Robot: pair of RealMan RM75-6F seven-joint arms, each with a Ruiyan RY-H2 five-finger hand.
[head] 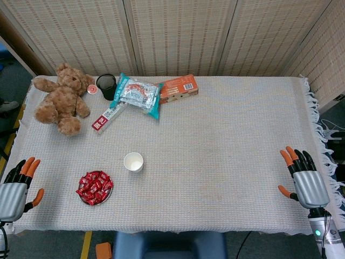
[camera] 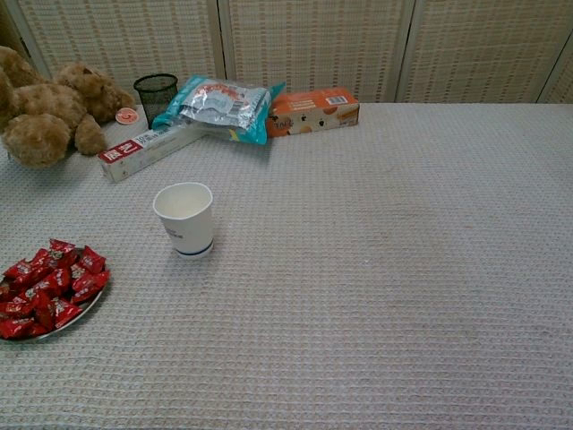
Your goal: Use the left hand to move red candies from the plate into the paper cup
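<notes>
Lower left of the head view: left robot hand (head: 16,186), fingers spread, holding nothing. Just right of it, red candies (head: 95,186) heaped on a plate (head: 105,198). Up and right of the plate, upright paper cup (head: 133,162), apart from it. Lower right: right robot hand (head: 305,178), likewise spread and unladen. Upper left of the desk (head: 226,151): teddy bear (head: 62,97), snack packets.
</notes>
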